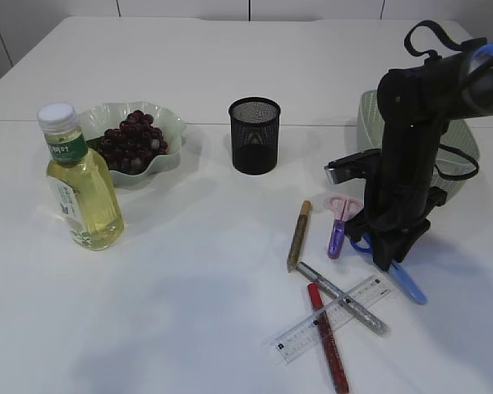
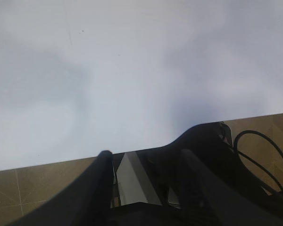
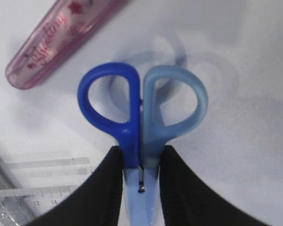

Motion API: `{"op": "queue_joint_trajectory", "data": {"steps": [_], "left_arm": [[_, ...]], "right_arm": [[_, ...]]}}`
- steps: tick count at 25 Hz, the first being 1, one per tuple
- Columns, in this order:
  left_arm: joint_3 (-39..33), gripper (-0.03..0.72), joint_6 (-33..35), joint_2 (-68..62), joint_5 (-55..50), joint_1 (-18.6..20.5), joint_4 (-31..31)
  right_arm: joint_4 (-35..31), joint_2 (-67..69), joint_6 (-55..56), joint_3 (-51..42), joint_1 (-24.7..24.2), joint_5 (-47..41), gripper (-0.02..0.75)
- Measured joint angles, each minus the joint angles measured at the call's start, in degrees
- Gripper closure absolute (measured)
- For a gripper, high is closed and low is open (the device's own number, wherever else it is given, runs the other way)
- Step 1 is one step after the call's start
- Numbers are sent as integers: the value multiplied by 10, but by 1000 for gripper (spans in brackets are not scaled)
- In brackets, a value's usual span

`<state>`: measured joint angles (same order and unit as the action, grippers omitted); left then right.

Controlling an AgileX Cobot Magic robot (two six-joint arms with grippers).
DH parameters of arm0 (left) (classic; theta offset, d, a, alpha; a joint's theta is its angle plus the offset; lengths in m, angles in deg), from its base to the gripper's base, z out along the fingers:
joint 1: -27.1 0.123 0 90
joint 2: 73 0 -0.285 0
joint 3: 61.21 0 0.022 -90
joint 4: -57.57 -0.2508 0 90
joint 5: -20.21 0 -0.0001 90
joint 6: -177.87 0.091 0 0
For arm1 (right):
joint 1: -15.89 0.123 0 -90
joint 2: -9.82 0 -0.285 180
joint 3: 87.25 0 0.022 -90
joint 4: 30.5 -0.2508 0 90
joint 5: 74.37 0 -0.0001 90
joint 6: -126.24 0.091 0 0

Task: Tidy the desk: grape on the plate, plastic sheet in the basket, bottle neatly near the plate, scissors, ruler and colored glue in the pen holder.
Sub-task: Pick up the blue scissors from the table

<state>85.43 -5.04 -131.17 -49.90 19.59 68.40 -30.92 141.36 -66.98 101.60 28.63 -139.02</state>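
My right gripper (image 1: pixel 389 253) (image 3: pixel 140 153) is shut on the blue scissors (image 3: pixel 127 127) (image 1: pixel 408 284), just below the handle loops, low over the table. Pink-handled scissors (image 1: pixel 339 220) in a clear purple sheath (image 3: pixel 56 35) lie just to their left. A clear ruler (image 1: pixel 333 318) lies crossed with a silver glue pen (image 1: pixel 345 300) and a red one (image 1: pixel 327 336); a gold one (image 1: pixel 299 234) lies apart. Grapes (image 1: pixel 131 146) sit on the green plate (image 1: pixel 174 123), the bottle (image 1: pixel 82 193) in front of it. My left gripper (image 2: pixel 144 157) is open and empty. The plastic sheet is out of view.
The black mesh pen holder (image 1: pixel 254 135) stands at the middle back. A pale green basket (image 1: pixel 368 119) sits behind my right arm, mostly hidden by it. The left wrist view shows the table's near edge and the floor beyond.
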Motion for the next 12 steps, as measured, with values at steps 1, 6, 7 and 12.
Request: {"op": "queue_joint_trajectory", "data": {"steps": [1,6,7,12], "left_arm": [[0,357,0,0,0,0,0],[0,358,0,0,0,0,0],[0,358,0,0,0,0,0],[0,358,0,0,0,0,0]], "right_arm": [[0,0,1,0,0,3,521],[0,0,11,0,0,17,521],[0,0,14,0,0,20,521],[0,0,31,0,0,30,520]]}}
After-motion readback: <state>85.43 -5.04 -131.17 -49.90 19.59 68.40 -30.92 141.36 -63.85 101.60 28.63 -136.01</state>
